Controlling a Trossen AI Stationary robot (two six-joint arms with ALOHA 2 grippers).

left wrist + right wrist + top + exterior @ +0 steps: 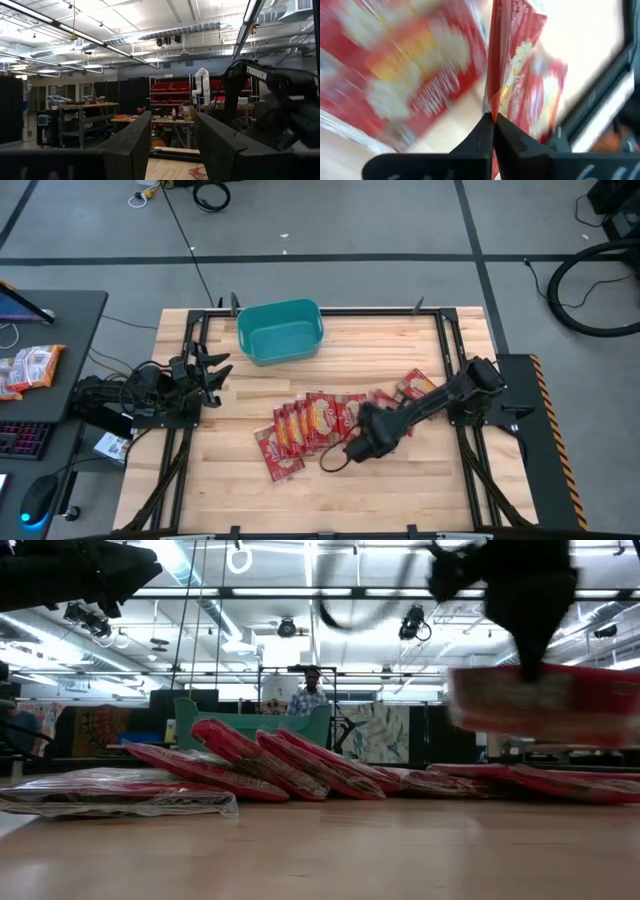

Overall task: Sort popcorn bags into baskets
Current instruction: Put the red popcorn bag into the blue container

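Popcorn bags (312,423) overlap in a row across your wooden table (240,495), short of the teal basket (281,331) at its far edge. Your right claw (492,116) pinches 1 bag's (512,65) edge, lifted. Your left claw (216,372), parted and empty, waits left. "TROSSEN" marks the right arm (272,87).

The table (330,490) is pale wood in narrow joined strips, smooth with a soft sheen. The bags (310,423) are thin, glossy red film that catches the light; one at the low view's left edge (110,792) has a clear, crinkled margin. The basket (281,332) is smooth teal plastic, matt. The right gripper (492,120) has matt black fingers, pinching a bag's (512,65) shiny edge. The floor (330,220) looks like dull grey concrete.
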